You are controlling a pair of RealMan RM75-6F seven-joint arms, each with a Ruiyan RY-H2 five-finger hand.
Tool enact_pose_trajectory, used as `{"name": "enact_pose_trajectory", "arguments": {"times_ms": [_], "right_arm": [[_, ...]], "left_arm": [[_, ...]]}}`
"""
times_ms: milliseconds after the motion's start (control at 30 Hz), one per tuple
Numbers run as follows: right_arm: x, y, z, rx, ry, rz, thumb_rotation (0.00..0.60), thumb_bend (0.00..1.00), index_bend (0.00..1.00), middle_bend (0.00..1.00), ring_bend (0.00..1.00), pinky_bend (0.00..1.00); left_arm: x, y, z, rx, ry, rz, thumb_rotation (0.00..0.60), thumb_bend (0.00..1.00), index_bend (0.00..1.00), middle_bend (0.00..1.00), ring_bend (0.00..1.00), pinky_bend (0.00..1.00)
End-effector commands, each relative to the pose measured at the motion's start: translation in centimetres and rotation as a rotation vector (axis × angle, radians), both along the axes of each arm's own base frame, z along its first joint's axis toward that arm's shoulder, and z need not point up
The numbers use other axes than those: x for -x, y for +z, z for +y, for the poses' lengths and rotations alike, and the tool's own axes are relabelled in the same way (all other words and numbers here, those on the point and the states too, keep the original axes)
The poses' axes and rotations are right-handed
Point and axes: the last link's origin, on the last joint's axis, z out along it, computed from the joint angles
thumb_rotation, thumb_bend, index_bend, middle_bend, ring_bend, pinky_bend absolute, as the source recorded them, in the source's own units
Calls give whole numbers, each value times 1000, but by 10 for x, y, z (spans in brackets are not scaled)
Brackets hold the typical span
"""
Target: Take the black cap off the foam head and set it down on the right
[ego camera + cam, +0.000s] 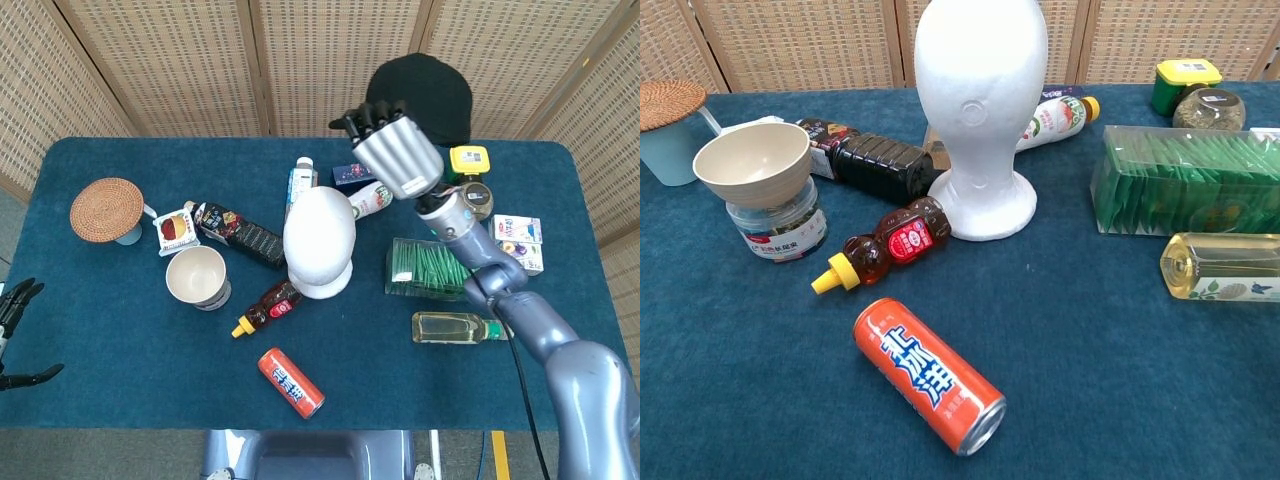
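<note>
near me, the orange can (928, 375) carries white chinese characters i can't make out; other labels are too small.
</note>
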Motion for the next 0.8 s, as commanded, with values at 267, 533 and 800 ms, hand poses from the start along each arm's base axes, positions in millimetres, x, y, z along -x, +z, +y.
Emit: {"name": "enact_pose_trajectory", "arguments": {"times_ms": [267,533,800], "right_arm": [[82,22,4,-32,-143,-9,600,729,666,710,776,943],[113,10,22,-160,-155,-119,600,728,666,710,774,943],[136,-6,32,-317,-256,-216,600,565,500,555,637,875]], "left_arm": [[-2,-1,-2,-9,-4,-5,600,111,0,0,0,34],[-3,-3,-3,0,-8,-3,600,111,0,0,0,34],[-3,-3,-6,-3,-13,-7,600,112,0,0,0,34]]}}
